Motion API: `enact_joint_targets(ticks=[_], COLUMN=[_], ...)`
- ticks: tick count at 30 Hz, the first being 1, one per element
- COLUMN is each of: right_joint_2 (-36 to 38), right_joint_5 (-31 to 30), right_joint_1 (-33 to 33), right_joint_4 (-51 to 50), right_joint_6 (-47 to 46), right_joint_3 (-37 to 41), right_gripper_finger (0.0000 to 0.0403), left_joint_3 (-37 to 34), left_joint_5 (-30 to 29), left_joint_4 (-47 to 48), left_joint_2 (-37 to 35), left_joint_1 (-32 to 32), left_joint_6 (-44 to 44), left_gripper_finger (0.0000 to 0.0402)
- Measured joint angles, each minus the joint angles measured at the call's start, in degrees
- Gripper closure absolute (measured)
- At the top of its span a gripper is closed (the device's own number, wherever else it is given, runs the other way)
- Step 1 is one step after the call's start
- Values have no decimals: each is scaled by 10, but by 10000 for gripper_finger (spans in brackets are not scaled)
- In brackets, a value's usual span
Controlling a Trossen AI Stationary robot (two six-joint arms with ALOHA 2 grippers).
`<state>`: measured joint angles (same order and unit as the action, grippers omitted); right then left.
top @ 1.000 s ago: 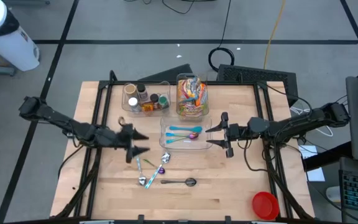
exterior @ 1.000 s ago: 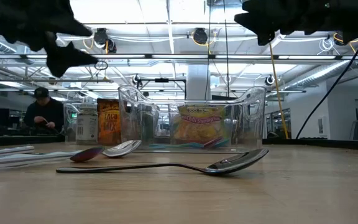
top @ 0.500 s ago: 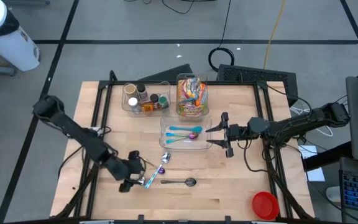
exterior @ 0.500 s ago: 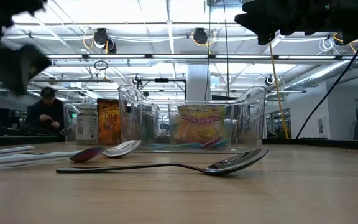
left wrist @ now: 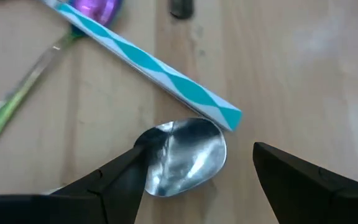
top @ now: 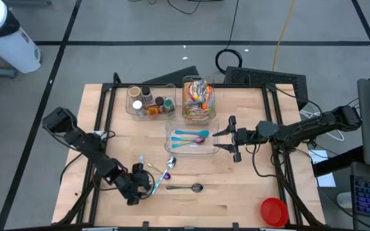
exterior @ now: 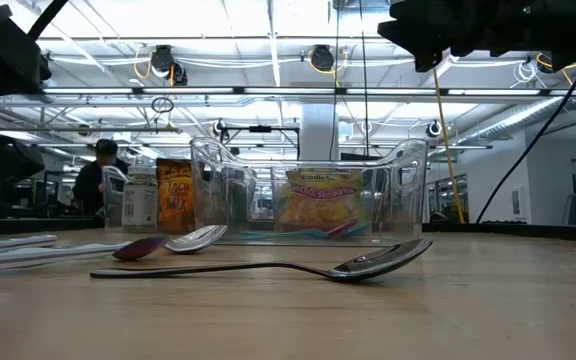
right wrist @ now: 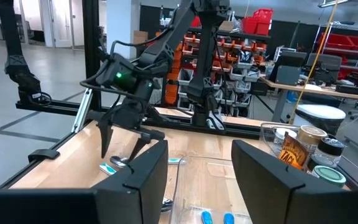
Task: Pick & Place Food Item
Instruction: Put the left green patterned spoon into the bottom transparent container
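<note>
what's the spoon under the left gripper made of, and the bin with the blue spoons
Spoon bowl between the open left gripper fingers: likely polished metal, silvery with mirror-like reflections. Bin: probably clear hard plastic; the table and the blue spoons inside show through its glossy walls.

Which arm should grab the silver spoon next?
Left. The left gripper is open, its fingers either side of the spoon bowl. The right gripper hovers by the utensil tray.

Red round lid-like object seen at near right table corner. White cylinder on floor far left. Black cable coil beyond table. Person in room behind, possibly standing.
</note>
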<state>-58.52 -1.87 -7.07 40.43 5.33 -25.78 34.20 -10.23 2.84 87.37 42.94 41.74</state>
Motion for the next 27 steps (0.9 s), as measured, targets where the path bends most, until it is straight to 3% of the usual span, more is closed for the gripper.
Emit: enact_joint_targets(ticks=[6, 10, 17, 27], right_joint_2=[0, 0, 0, 0], right_joint_5=[0, -11, -42, -41], right_joint_1=[0, 0, 0, 0], right_joint_4=[1, 1, -3, -2], right_joint_6=[0, 1, 1, 1], right_joint_3=[0, 0, 0, 0], right_gripper_finger=[234, 234, 234, 234], left_joint_3=[2, 2, 0, 0], left_joint_5=[-60, -70, -121, -128], left_joint_4=[15, 17, 25, 11], left_joint_2=[25, 31, 33, 33], left_joint_1=[3, 2, 0, -11], left_joint_6=[16, 1, -9, 3], left_gripper_finger=[103, 118, 218, 357])
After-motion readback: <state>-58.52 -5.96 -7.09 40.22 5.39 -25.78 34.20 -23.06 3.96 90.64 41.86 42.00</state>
